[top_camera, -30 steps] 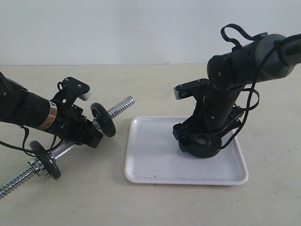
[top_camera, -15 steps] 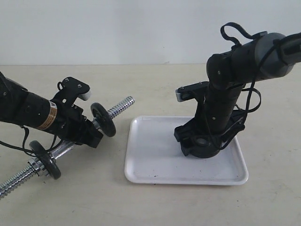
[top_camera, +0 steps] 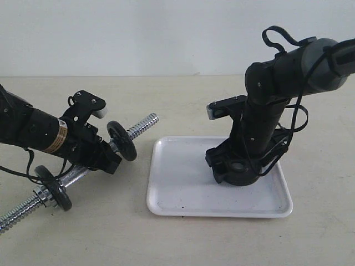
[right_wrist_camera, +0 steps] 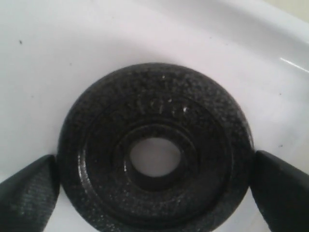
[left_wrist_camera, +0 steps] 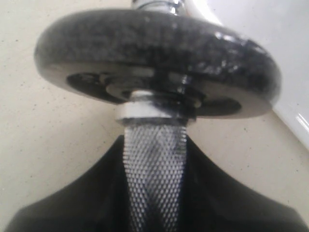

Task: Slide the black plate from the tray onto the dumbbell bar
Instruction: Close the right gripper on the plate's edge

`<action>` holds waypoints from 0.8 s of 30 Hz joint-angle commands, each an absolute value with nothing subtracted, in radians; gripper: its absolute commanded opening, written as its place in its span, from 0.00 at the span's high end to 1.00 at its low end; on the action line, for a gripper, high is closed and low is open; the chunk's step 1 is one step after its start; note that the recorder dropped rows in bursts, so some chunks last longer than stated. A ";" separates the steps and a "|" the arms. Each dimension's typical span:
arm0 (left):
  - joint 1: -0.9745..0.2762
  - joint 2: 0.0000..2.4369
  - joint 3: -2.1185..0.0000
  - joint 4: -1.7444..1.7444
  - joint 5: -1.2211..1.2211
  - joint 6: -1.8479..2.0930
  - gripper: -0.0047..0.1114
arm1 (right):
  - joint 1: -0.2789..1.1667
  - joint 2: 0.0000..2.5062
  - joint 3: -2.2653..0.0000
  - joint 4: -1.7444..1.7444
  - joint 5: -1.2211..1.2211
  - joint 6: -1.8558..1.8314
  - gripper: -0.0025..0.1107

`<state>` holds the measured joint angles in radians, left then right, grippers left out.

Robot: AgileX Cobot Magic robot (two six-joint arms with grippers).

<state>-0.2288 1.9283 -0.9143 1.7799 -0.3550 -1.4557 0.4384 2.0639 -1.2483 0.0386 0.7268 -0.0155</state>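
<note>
We see the right gripper (top_camera: 237, 166) low over the small round black iron plate (right_wrist_camera: 159, 101), which lies flat on the right of the white plastic tray (top_camera: 177, 194) — jaws wide, straddling it, gripping nothing. The left gripper (top_camera: 105, 158) clamps the chrome dumbbell bar (top_camera: 143, 124), left of the tray. Pickup seems in hand — next, we'd close squarely on the rim.

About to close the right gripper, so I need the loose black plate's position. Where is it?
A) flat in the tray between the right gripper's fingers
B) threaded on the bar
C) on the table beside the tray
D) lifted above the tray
A: the black plate lies flat on the white tray, with the fingers of the right gripper on either side.
</note>
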 commanded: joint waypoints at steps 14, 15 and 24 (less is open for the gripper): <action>-0.231 1.879 -0.929 1.744 -0.395 -1.465 0.92 | 0.438 2.137 -1.208 0.111 0.684 -0.061 0.98; -0.231 1.879 -0.929 1.744 -0.395 -1.465 0.92 | 0.438 2.137 -1.208 0.114 0.681 -0.078 0.98; -0.231 1.879 -0.929 1.744 -0.396 -1.465 0.92 | 0.438 2.101 -1.210 0.329 0.684 -0.328 0.98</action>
<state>-0.2288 1.9283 -0.9143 1.7799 -0.3550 -1.4557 0.4357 2.0576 -1.2465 0.1531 0.6701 -0.2516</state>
